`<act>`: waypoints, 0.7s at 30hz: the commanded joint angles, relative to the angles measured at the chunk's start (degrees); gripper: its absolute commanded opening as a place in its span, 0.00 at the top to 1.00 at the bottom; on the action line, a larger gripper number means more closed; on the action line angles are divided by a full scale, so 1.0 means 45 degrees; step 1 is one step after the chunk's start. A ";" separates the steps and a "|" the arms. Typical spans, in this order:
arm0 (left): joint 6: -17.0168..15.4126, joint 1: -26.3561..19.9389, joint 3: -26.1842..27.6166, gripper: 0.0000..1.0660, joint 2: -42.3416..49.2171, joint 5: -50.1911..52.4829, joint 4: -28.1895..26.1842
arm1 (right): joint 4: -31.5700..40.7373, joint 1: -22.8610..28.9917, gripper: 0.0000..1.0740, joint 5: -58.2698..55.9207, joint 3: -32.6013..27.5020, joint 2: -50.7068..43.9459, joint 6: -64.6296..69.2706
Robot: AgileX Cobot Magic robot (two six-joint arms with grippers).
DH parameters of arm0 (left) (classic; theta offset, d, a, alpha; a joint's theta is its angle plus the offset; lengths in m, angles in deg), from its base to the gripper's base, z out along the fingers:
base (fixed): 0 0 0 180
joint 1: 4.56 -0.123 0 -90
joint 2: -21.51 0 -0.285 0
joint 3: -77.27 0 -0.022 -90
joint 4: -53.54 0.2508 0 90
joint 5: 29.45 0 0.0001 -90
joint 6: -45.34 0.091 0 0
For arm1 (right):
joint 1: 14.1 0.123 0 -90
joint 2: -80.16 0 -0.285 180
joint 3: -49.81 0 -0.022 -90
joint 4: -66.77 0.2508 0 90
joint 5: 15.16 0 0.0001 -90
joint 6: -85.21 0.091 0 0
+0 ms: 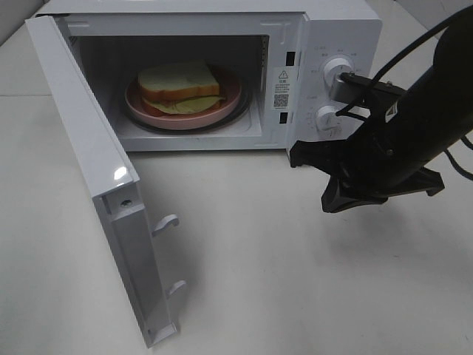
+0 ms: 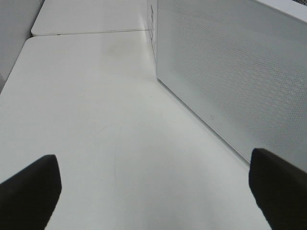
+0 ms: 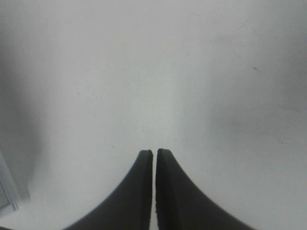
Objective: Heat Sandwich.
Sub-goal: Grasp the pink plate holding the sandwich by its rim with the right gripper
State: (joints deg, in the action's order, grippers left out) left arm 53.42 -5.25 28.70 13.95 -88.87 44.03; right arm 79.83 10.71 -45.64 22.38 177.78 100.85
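Sandwich [image 1: 181, 85] of pale bread with a red-orange layer and yellow slices showing at its lower edge lies on a round pink plate [image 1: 230, 100], and the plate sits inside the open cavity of a white microwave [image 1: 332, 29]. Seen from the high camera, the microwave door [image 1: 81, 148] is swung wide to the left, its two latch hooks facing the room. Right of the cavity, the control panel carries an upper knob [image 1: 336, 72] and a lower knob [image 1: 329, 118]. The black right gripper [image 1: 299, 155] hangs just in front of that panel, above the white table [image 1: 259, 259], apart from the plate. The left arm is out of this view. From the left wrist camera, the left gripper [image 2: 153, 189] has its two dark fingers [image 2: 29, 191] spread far apart with only bare table between them, and a white dotted panel [image 2: 230, 72] of the microwave stands close by. From the right wrist camera, the right gripper [image 3: 154, 158] has its fingers pressed together, holding nothing, over plain white table surface.
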 commanded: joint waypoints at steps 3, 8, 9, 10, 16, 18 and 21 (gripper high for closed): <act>-0.0051 -0.0051 0.0013 0.03 0.0255 0.0140 -0.0025 | -0.0115 0.0064 0.93 -0.2597 0.0929 -0.0115 -0.4265; -0.0051 -0.0051 0.0013 0.03 0.0255 0.0140 -0.0025 | -0.0115 0.0064 0.92 -0.3680 0.1311 -0.0115 -0.7920; -0.0051 -0.0051 0.0013 0.03 0.0255 0.0140 -0.0025 | -0.0115 0.0064 0.92 -0.3680 0.1311 -0.0115 -0.7920; -0.0051 -0.0051 0.0013 0.03 0.0255 0.0140 -0.0025 | -0.0115 0.0064 0.92 -0.3832 0.1375 -0.0115 -0.8709; -0.0051 -0.0051 0.0013 0.03 0.0255 0.0140 -0.0025 | -0.0115 0.0064 0.91 -0.4049 0.1413 -0.0115 -1.2350; -0.0051 -0.0051 0.0013 0.03 0.0255 0.0140 -0.0025 | -0.0115 0.0064 0.91 -0.4036 0.1413 -0.0115 -1.4184; -0.0051 -0.0051 0.0013 0.03 0.0255 0.0140 -0.0025 | -0.0127 0.0064 0.90 -0.4036 0.1413 -0.0115 -1.5381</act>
State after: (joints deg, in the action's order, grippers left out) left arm 53.42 -5.25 28.70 13.95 -88.87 44.03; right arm 79.43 10.71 -62.94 28.40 177.78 37.14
